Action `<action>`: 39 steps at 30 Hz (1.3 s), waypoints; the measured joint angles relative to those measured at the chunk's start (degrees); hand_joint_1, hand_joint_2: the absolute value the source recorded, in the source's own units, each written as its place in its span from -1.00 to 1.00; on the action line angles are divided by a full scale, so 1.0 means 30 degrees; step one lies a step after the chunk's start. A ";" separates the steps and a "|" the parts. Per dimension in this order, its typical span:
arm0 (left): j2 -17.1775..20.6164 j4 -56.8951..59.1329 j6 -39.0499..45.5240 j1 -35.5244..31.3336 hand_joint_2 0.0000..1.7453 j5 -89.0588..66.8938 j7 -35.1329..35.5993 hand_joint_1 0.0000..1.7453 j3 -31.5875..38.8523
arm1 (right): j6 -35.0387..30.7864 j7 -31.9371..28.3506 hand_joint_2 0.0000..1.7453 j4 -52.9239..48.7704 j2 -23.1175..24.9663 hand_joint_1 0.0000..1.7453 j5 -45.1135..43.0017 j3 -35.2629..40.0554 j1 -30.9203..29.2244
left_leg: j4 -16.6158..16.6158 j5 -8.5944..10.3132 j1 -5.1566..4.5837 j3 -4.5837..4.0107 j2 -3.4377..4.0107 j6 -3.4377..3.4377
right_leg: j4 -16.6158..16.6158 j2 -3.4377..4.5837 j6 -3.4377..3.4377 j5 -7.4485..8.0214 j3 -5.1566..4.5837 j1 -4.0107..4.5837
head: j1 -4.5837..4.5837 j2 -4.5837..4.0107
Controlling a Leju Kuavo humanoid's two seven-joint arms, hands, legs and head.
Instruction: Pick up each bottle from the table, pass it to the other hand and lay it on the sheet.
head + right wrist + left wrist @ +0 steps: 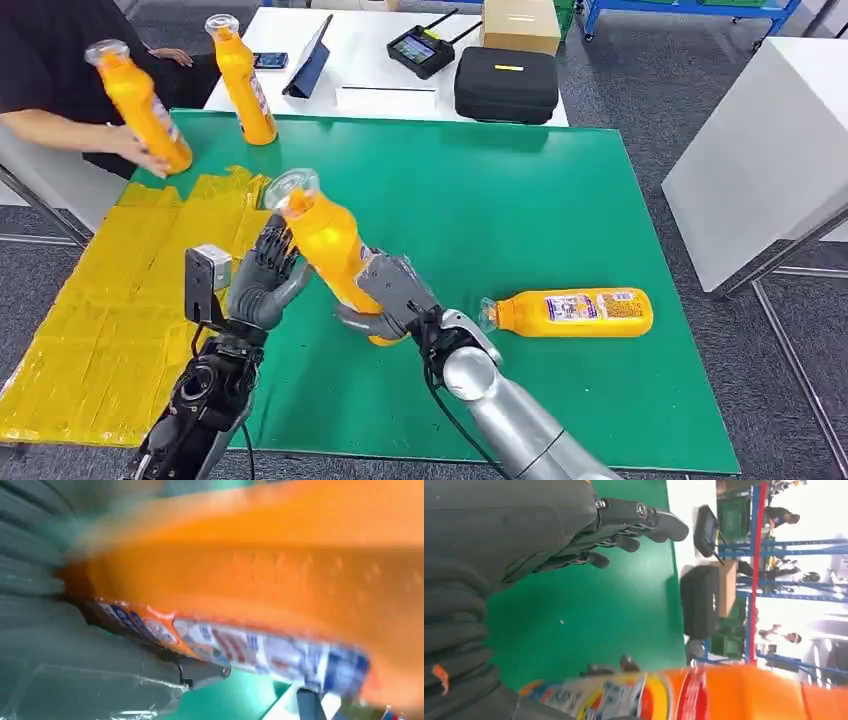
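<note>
Head view first: the right hand [392, 296] grips an orange bottle [325, 240] low on its body, above the green mat [520, 200]. Its long axis tilts, clear cap up and leaning toward the far left. The left hand [265, 275] sits just beside the bottle with fingers spread apart, holding nothing; whether the fingertips touch it I cannot tell. A 2nd bottle [575, 312] lies on its side on the mat, cap pointing left. A person's hand [140, 152] holds a 3rd bottle [142, 105] upright beyond the yellow sheet [110, 300]; a 4th bottle [243, 82] stands upright at the mat's far edge.
</note>
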 measured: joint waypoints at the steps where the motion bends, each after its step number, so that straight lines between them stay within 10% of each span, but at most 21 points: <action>1: -0.0101 -0.0059 -0.0059 -0.0042 1.00 0.0000 0.0103 -1.00 -0.0059 | 0.0000 0.0022 1.00 0.0169 0.0081 1.00 0.0000 0.0000 -0.0130 | 0.0000 0.0000 0.0000 0.0000 0.0004 0.0000 | 0.0000 0.0003 0.0000 0.0001 -0.0002 0.0000 | 0.0000 0.0000; 30: -0.0692 -0.1887 -0.0503 0.0332 1.00 -0.0568 0.0766 -1.00 -0.0139 | -0.0721 0.0699 1.00 0.2573 0.2034 1.00 0.3438 0.1456 -0.1312 | -0.0001 0.0002 0.0004 -0.0028 0.0005 -0.0002 | 0.0004 0.0001 -0.0002 -0.0002 -0.0026 0.0001 | 0.0000 0.0000; 31: -0.0692 -0.1908 -0.0445 0.0371 1.00 -0.0576 0.0766 0.82 -0.0110 | -0.0700 0.0714 1.00 0.2573 0.2070 1.00 0.3569 0.1507 -0.1334 | -0.0001 0.0002 0.0004 -0.0029 0.0004 -0.0002 | 0.0004 0.0001 -0.0002 -0.0001 -0.0024 0.0001 | 0.0000 0.0000; 39: -0.0678 -0.3059 -0.0015 0.1176 1.00 -0.0984 0.1050 1.00 0.0363 | -0.0692 0.1435 1.00 0.1954 0.2238 1.00 0.4298 0.2258 -0.1377 | -0.0002 0.0002 0.0006 -0.0035 0.0004 -0.0002 | 0.0005 0.0002 -0.0003 -0.0003 -0.0033 0.0005 | 0.0007 0.0000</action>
